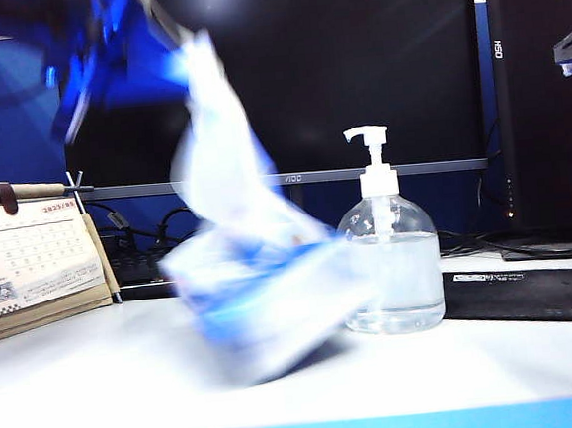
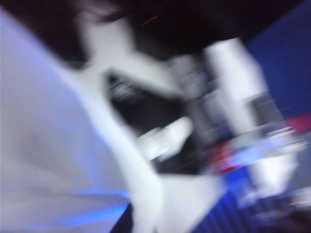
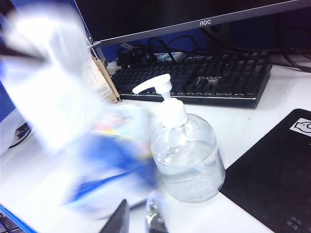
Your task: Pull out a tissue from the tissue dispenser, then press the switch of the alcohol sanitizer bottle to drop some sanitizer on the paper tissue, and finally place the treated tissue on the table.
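Left gripper [image 1: 105, 50], upper left of the exterior view, a blue blur, clamped tight on the top of the tissue [image 1: 215, 130]. Right gripper [image 3: 138, 221], only dark tips at the bottom edge of its wrist view, slightly open. Tissue stretched down in a white streak from that pinch to the tissue dispenser [image 1: 263, 295], centre-left. Pack tilted, smeared with motion, apparently dragged up off the table [image 1: 101, 387] rather than letting go. Light, soft pack, likely to ride along with the sheet. Thin paper too, prone to tearing: best gripped near the exposed top fold. Alcohol sanitizer bottle [image 1: 391, 265] upright just right of the pack, about two-thirds full of clear gel. Switch [image 1: 366, 138] untouched, spout pointing left. Left wrist view too blurred to read.
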